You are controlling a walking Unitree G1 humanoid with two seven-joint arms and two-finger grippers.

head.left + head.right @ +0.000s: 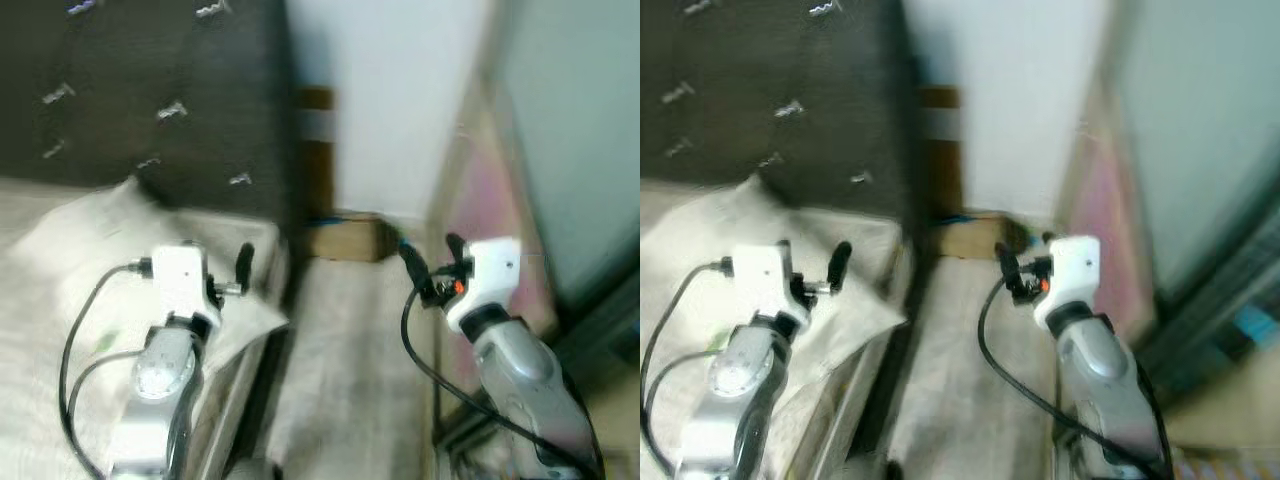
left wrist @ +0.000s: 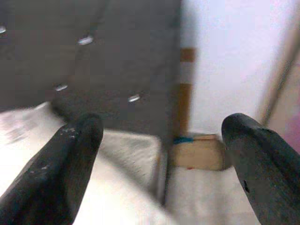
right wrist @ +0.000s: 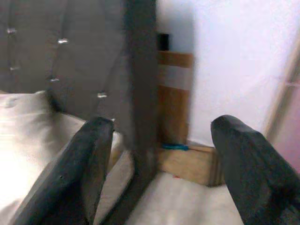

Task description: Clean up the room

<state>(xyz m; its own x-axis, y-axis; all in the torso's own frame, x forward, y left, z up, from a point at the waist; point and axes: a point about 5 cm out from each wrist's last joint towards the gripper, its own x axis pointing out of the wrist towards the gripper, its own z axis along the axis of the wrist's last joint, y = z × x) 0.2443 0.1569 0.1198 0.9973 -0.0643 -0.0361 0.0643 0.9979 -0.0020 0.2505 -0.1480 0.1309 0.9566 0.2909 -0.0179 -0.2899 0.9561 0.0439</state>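
Observation:
Both eye views are blurred. My left gripper (image 1: 238, 268) is raised over the corner of a bed (image 1: 40, 330) with pale bedding. Its fingers (image 2: 75, 154) are open, with nothing between them. My right gripper (image 1: 432, 256) hangs over a narrow strip of pale floor (image 1: 350, 360) beside the bed, open and holding nothing, its fingers (image 3: 89, 159) wide apart. A low cardboard box (image 1: 345, 238) with something blue on top lies at the far end of the strip, against the white wall.
A dark tufted headboard (image 1: 150, 90) stands behind the bed, with a white pillow (image 1: 90, 235) leaning on it. A tall brown board (image 3: 174, 89) rests upright between headboard and wall. A pale panel with a pinkish edge (image 1: 570, 150) closes the right side.

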